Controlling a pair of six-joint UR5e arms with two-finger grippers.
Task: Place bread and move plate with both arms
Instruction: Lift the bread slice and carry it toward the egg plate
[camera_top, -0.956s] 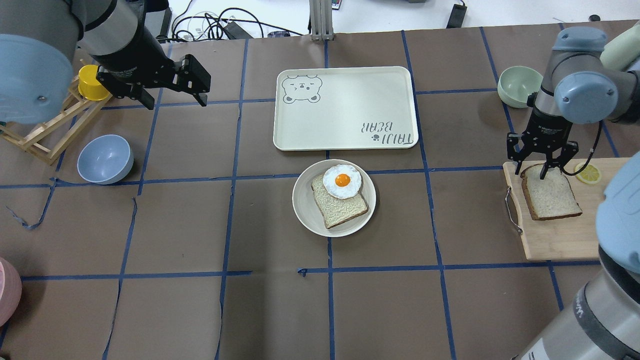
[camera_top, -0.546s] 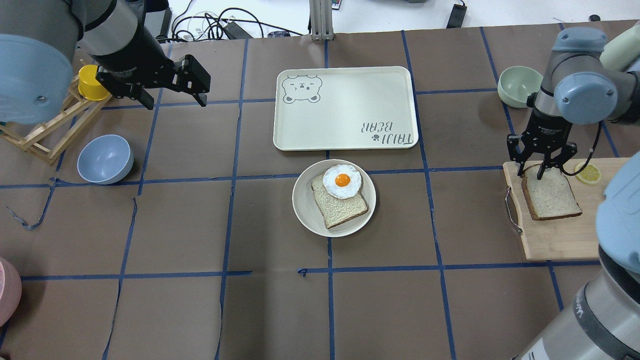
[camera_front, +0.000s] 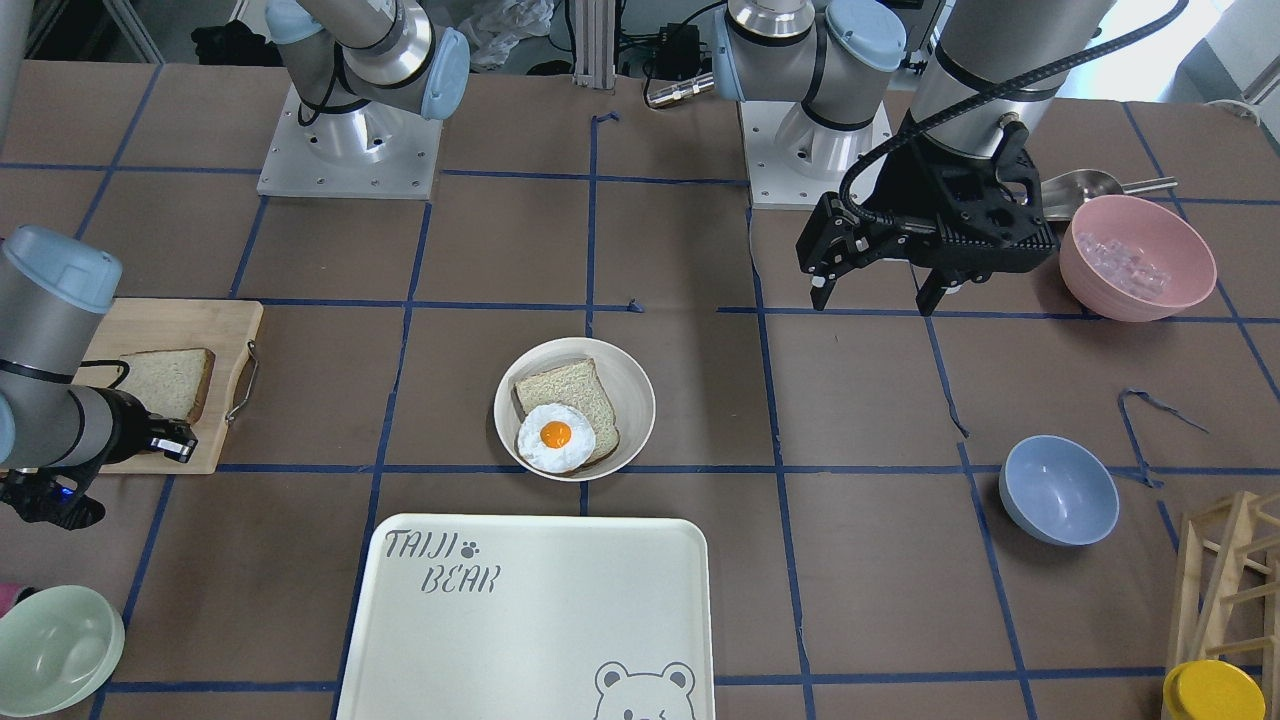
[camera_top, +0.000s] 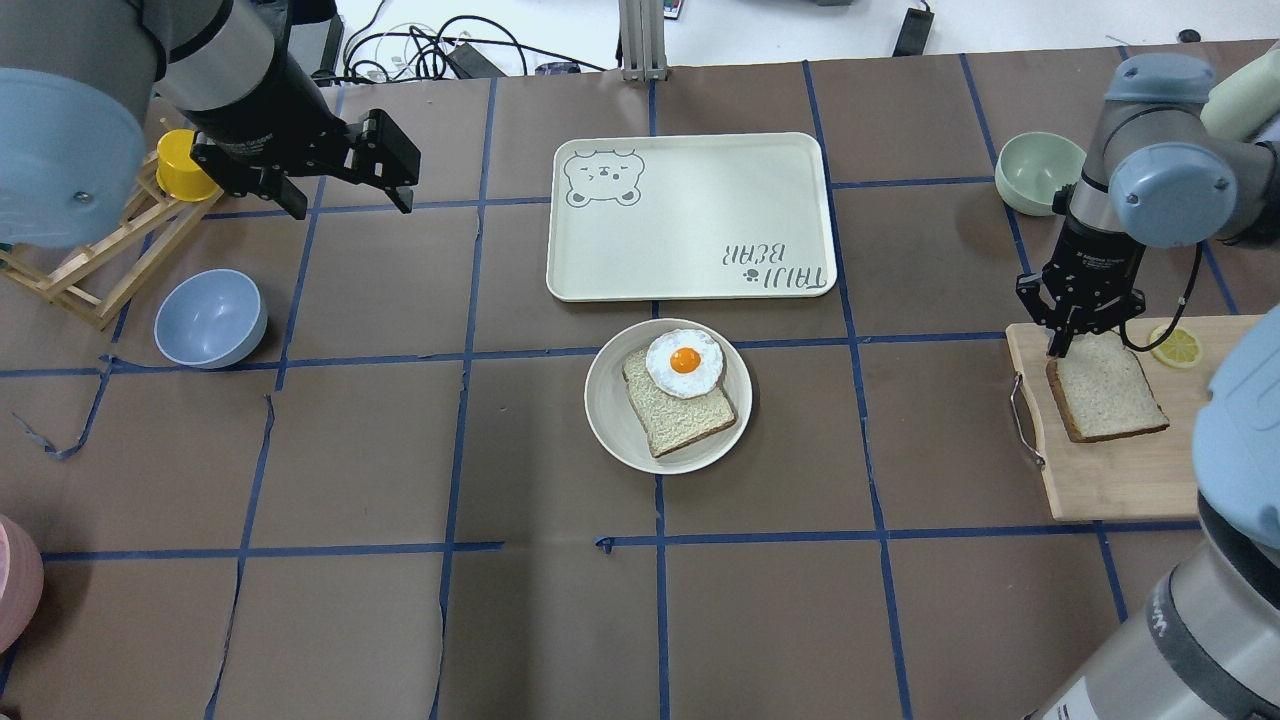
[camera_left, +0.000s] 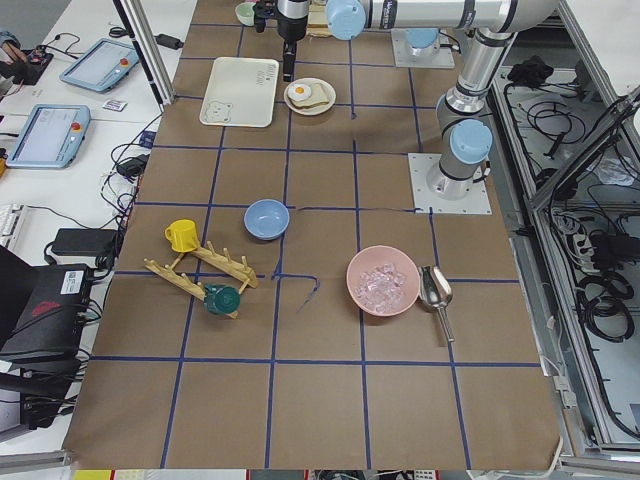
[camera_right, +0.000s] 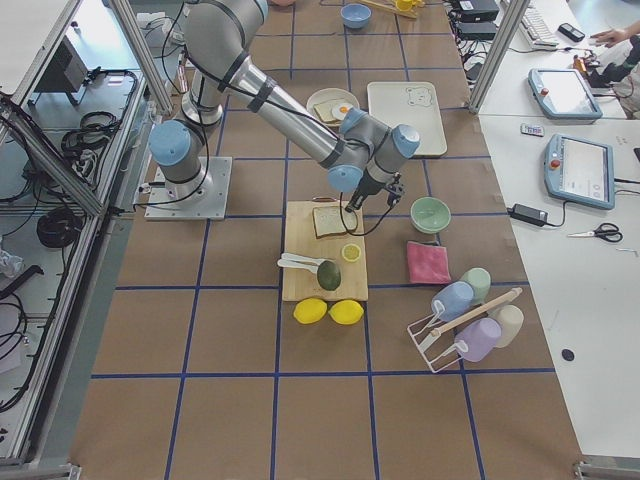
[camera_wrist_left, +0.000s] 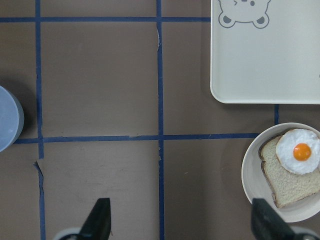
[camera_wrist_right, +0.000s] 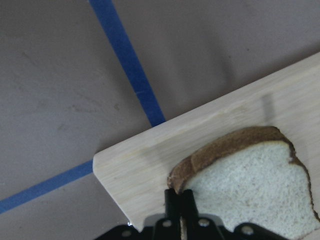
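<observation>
Bread (camera_top: 1108, 398) flat on cutting board (camera_top: 1120, 480), well apart from plate (camera_top: 605, 420). Right tool (camera_top: 1062, 345) pinched on crust corner; left tool (camera_top: 350, 200) spread wide, idle. Slice likely light, soft, floppy: crust grip firmer than crumb; tearing possible.

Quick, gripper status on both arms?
Left gripper: open, holding nothing.
Right gripper: shut on the bread, pinching its corner crust.
</observation>
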